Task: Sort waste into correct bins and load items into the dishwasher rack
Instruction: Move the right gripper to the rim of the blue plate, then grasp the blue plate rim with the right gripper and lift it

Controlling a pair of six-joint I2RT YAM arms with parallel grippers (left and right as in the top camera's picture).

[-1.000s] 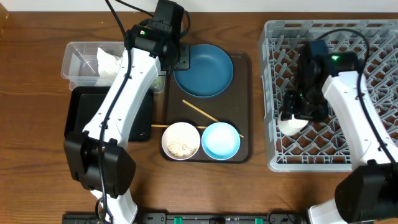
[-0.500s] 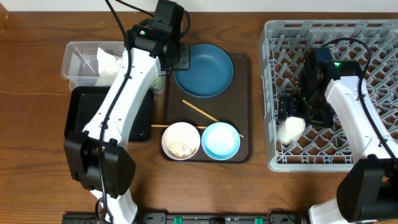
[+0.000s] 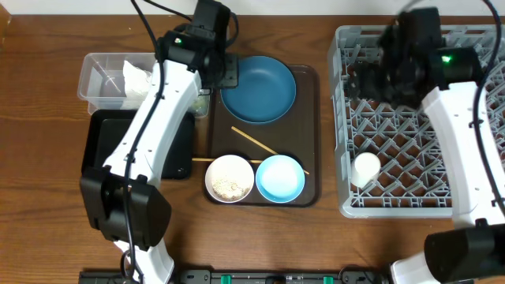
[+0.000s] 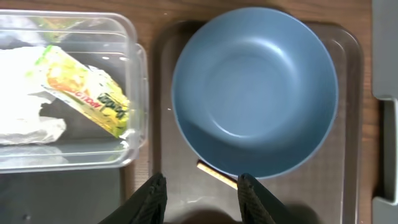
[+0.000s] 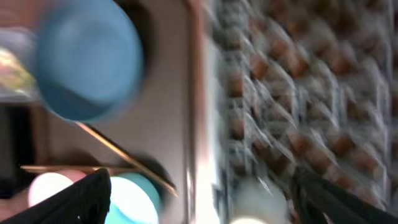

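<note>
Large dark blue dish (image 4: 255, 93): at the far end of the brown serving tray (image 3: 308, 118), upright, empty, round (so no long axis to line up on). It lies straight ahead of the left pincer (image 4: 202, 199), near rim just beyond the fingertips. The jaws stand apart with nothing between them. One chopstick (image 4: 216, 173) end shows just beside that rim. The right pincer (image 5: 200, 180) hangs over the dishwasher rack (image 3: 341, 158), well apart from the dish. Its wrist view is blurred, but its fingers look spread wide and empty. I judge the left arm nearer. Dish looks smooth, matte, shallow-walled.
</note>
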